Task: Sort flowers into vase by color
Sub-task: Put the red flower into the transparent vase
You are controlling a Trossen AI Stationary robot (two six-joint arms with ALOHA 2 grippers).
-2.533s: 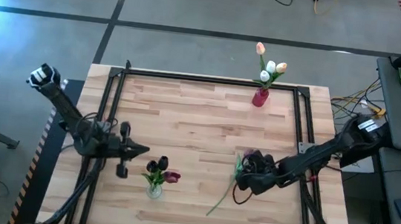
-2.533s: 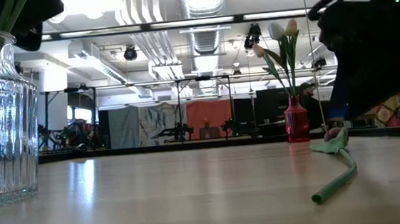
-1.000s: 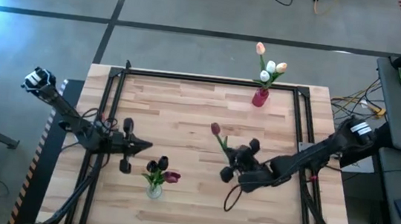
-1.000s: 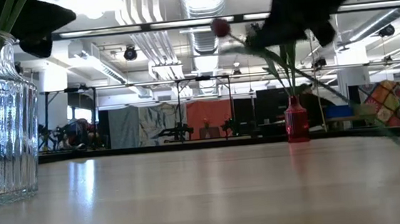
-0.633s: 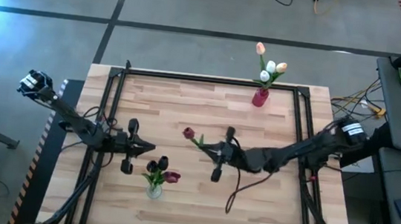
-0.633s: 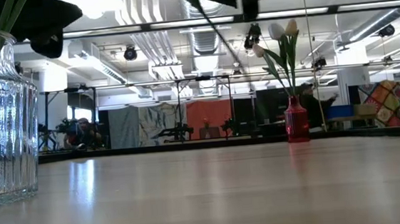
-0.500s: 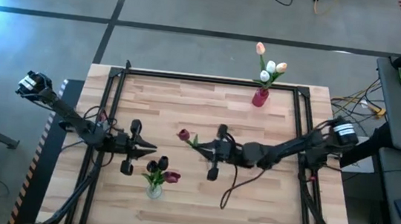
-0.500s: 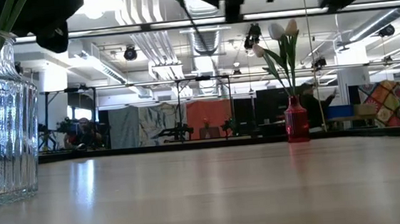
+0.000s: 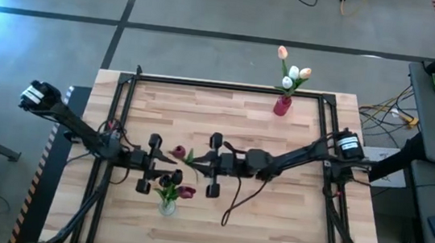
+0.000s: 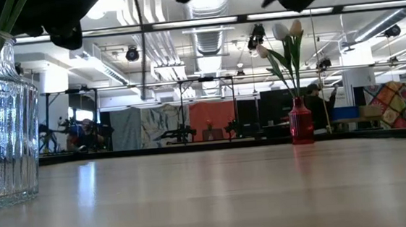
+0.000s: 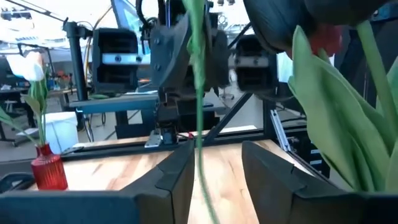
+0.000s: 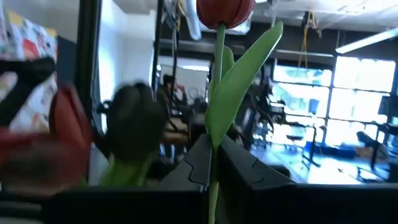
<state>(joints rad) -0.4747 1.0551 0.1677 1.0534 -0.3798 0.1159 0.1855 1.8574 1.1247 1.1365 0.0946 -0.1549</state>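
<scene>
My right gripper (image 9: 196,162) reaches across to mid-table, shut on a maroon tulip (image 9: 178,151), which it holds in the air. Facing it from the left, my left gripper (image 9: 164,163) is open. Its fingers (image 11: 180,168) stand on either side of the tulip's green stem (image 11: 198,93). Just nearer stands a clear glass vase (image 9: 166,206) with dark tulips (image 9: 172,183) stuck into it. A small red vase (image 9: 282,106) at the far edge holds white and peach tulips (image 9: 291,74). My right gripper pinches the tulip's stem (image 12: 215,163) between its two fingers, below the head (image 12: 224,9) and beside a leaf. The fingers come level from the table's right. The head sticks out past them and the long stem end (image 9: 228,212) trails down under the arm. My left gripper: I cannot tell whether a finger touches the stem.
A black metal frame (image 9: 229,88) runs along the table's edges. Bare wood lies between the two vases and along the near right. In the low view the glass vase (image 10: 0,115) is close at the left and the red vase (image 10: 300,124) stands far back.
My right gripper has carried the maroon tulip, clear of the table, toward the table's left edge, up to my left gripper above the glass vase; the stem trails behind it. My left gripper has edged a little toward the right.
</scene>
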